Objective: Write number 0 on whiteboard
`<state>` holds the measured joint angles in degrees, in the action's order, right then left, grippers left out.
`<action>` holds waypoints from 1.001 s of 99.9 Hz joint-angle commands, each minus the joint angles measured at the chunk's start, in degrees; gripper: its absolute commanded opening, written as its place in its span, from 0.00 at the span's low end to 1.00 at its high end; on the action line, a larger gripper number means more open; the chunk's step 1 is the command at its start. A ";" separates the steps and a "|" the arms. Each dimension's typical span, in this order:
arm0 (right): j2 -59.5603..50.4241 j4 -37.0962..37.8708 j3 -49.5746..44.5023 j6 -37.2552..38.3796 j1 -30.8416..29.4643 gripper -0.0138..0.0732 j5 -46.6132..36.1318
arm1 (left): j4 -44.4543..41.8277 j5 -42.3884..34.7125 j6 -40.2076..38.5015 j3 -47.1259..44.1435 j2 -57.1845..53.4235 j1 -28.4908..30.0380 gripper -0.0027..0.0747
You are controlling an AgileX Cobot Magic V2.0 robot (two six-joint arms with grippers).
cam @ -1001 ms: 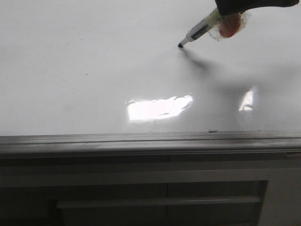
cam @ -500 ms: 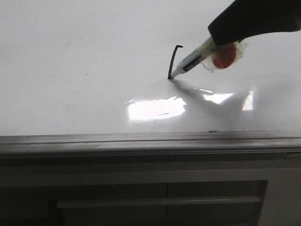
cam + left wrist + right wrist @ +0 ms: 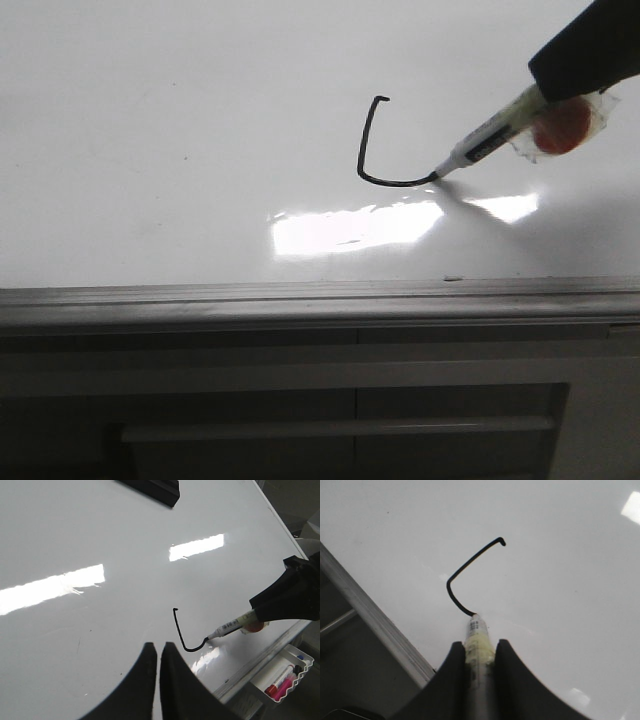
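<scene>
Front view: the unfinished number 0 (image 3: 375, 150) sat mid-frame on the whiteboard (image 3: 150, 120), left of the right end effector (image 3: 560, 85) pinching a marker (image 3: 485, 140). Left wrist view: the left end effector (image 3: 157, 652) was pressed together, holding nothing. Right wrist view: the marker tip touched the stroke.

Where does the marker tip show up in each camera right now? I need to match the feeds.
Front view: marker tip right of centre, at the low end of the black stroke.
Left wrist view: tip lower right of centre.
Right wrist view: tip just ahead of the right tool, near centre.
Shared landmark: the stroke's small hook at its far end.
</scene>
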<state>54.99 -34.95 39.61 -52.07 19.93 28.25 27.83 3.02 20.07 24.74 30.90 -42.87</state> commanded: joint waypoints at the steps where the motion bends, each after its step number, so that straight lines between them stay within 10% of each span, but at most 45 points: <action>1: -0.36 1.98 1.13 -0.48 -2.06 0.09 -6.14 | 0.46 -4.15 -0.62 1.56 0.00 0.09 0.01; 100: 7.64 1.78 9.09 -0.48 5.29 0.09 -7.01 | 0.46 -4.15 -0.62 1.56 0.00 0.09 0.01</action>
<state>61.81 -34.01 47.43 -51.94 23.85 22.68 27.83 2.92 20.07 24.74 30.90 -42.87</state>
